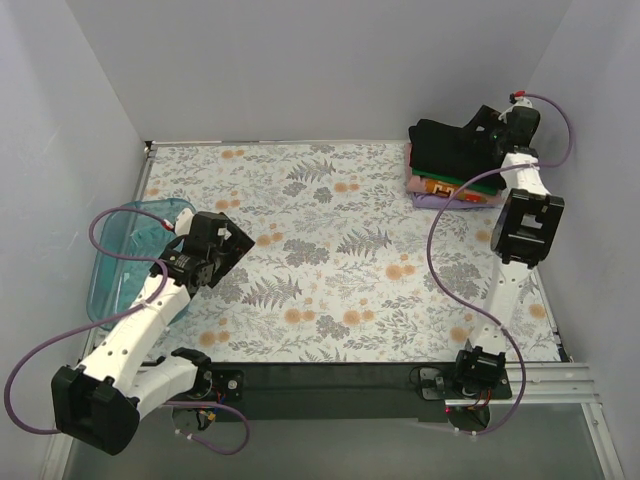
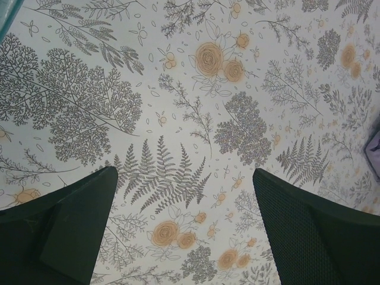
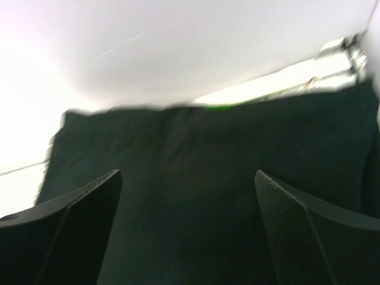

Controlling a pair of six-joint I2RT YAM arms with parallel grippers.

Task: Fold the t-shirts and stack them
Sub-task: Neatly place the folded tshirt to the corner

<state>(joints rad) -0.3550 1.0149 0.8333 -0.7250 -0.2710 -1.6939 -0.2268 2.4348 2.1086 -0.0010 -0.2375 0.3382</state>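
Note:
A folded black t-shirt lies on top of a stack at the table's far right corner. Under it show edges of a green shirt, an orange-patterned one and a lavender one. My right gripper hangs over the stack's right side, open, with nothing between its fingers. In the right wrist view the black cloth fills the space between and beyond its fingers. My left gripper is open and empty above the flowered tablecloth at the left.
A translucent teal plastic tray lies at the table's left edge under the left arm. White walls close in the back and both sides. A purple cable loops from each arm. The table's dark front edge runs between the arm bases.

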